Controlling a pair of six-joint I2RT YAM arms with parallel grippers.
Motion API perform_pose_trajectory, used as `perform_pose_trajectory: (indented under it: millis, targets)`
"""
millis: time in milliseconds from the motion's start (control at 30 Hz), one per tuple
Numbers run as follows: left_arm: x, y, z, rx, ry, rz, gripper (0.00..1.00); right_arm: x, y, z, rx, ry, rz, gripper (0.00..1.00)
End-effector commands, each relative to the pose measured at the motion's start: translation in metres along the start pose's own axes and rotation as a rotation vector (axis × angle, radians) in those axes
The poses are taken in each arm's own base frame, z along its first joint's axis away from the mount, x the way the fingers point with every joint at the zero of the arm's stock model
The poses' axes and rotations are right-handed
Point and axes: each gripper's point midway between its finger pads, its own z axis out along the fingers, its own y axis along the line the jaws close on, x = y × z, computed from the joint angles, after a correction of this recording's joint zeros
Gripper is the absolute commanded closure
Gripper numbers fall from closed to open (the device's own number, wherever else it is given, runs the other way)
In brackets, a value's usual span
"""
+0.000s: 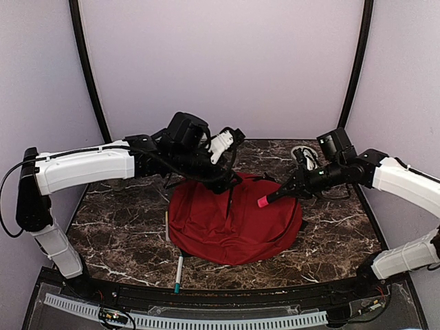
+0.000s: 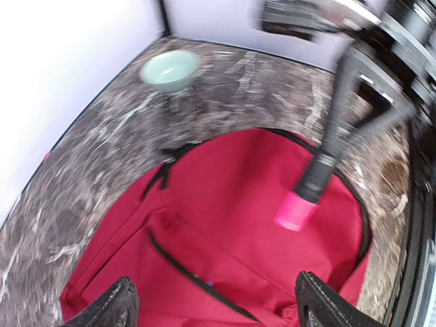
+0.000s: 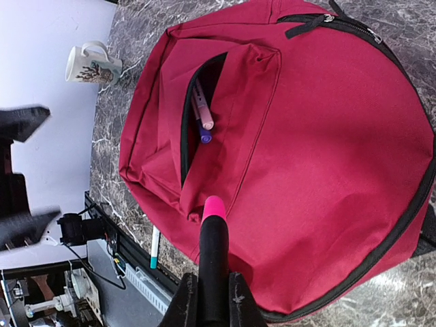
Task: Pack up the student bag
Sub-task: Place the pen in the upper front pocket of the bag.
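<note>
The bag [image 1: 234, 223] lies flat in the middle of the table [image 1: 117, 234]. Its rounded edge stops short of the front rim at 6 o'clock, and broad strips of marble show at 9 and 3 o'clock. Its front pocket [image 3: 259, 102] gapes with the zipper open, and two pens [image 3: 203, 119] show in the slit. A teal-tipped pen [image 1: 177, 271] lies at the bag's 7 o'clock, near the front rim, and a bowl [image 3: 92, 65] stands at 1 o'clock by the back wall. The right gripper [image 3: 212, 296] reaches in low from 3 o'clock, clamped on a black marker [image 3: 213, 252] whose pink cap hangs over the bag. The left gripper [image 2: 214, 310] stretches in from 9 o'clock and hovers above the bag's 12 o'clock edge, its fingers spread wide over the red cloth.
</note>
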Motion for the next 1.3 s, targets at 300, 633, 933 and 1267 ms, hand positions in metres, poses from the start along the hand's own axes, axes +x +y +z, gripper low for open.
perform_pose_trajectory:
  millis: [300,633,933,1267]
  targets:
    - [0.095,0.094,-0.065,-0.387,0.183,-0.544,0.21,-0.053,0.001,0.058,-0.201,-0.155,0.066,1.0]
    - [0.113,0.088,-0.095,-0.42,0.198,-0.618,0.23,-0.073,0.0,0.103,-0.275,-0.178,0.134,1.0]
    - [0.121,0.087,-0.113,-0.447,0.193,-0.631,0.23,-0.08,0.019,0.14,-0.326,-0.151,0.133,1.0]
    - [0.126,0.085,-0.119,-0.454,0.2,-0.641,0.23,-0.076,0.023,0.167,-0.32,-0.226,0.144,1.0]
